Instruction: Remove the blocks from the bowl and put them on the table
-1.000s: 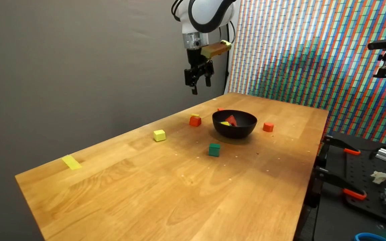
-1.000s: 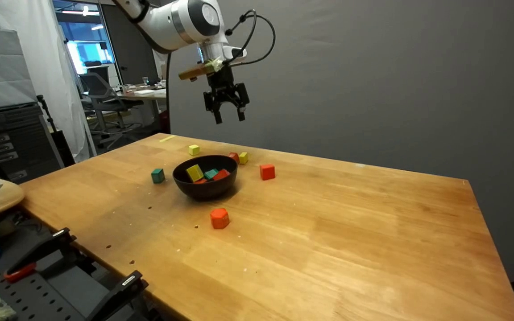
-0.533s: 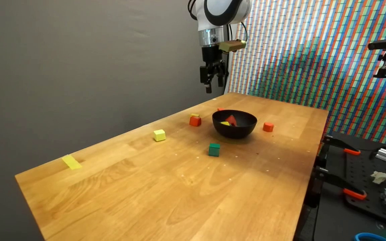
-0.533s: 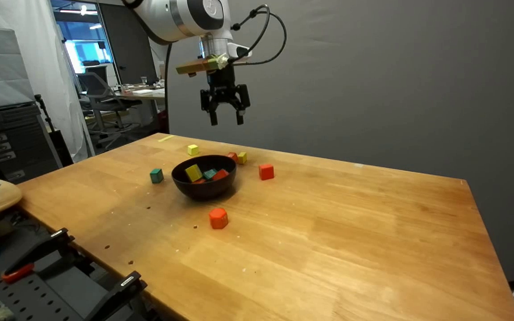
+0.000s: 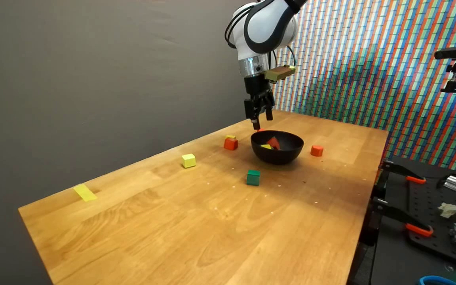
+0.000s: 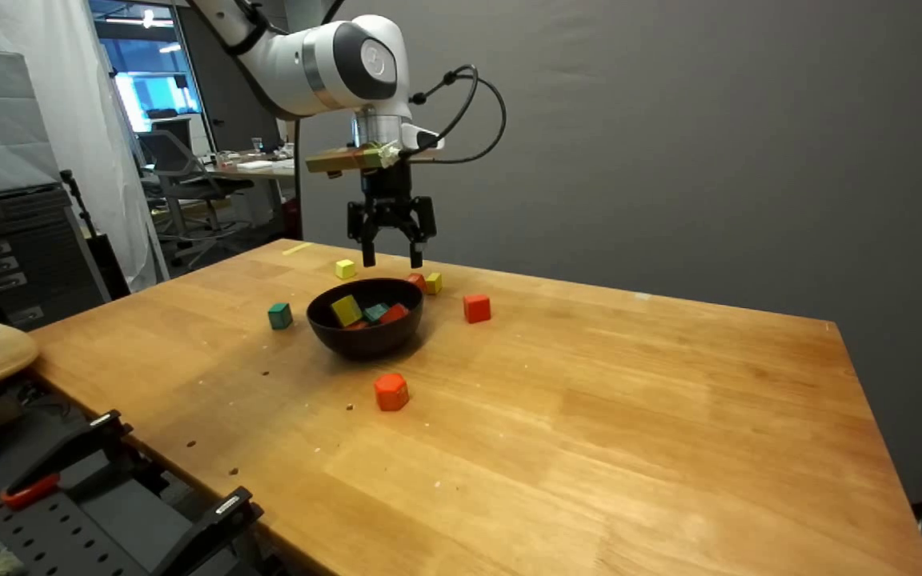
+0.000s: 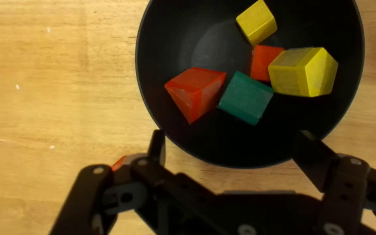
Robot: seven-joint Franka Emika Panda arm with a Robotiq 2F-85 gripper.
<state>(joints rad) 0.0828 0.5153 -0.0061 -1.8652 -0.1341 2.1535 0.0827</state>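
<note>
The black bowl (image 5: 277,156) stands on the wooden table (image 5: 172,237), also seen in an exterior view (image 6: 365,344). In the wrist view it holds several blocks: a red block (image 7: 196,93), a green block (image 7: 246,98), a smaller red block (image 7: 265,62), a large yellow block (image 7: 302,72) and a smaller yellow block (image 7: 256,22). My gripper (image 7: 232,132) is open and empty, above the table near the bowl's rim, fingers pointing down. It shows in both exterior views (image 5: 263,122) (image 6: 393,264), behind the bowl in one image plane and higher than its rim.
Loose blocks lie around the bowl: green (image 6: 280,316), pale yellow (image 6: 346,269), yellow (image 6: 434,283), red (image 6: 477,308) and orange-red (image 6: 391,392). A flat yellow strip (image 5: 85,192) lies by the table edge. Clamps (image 5: 400,217) sit beside the table.
The open gripper has moved sideways and then down, and is now lower and closer to the bowl. The bowl and blocks have not moved.
</note>
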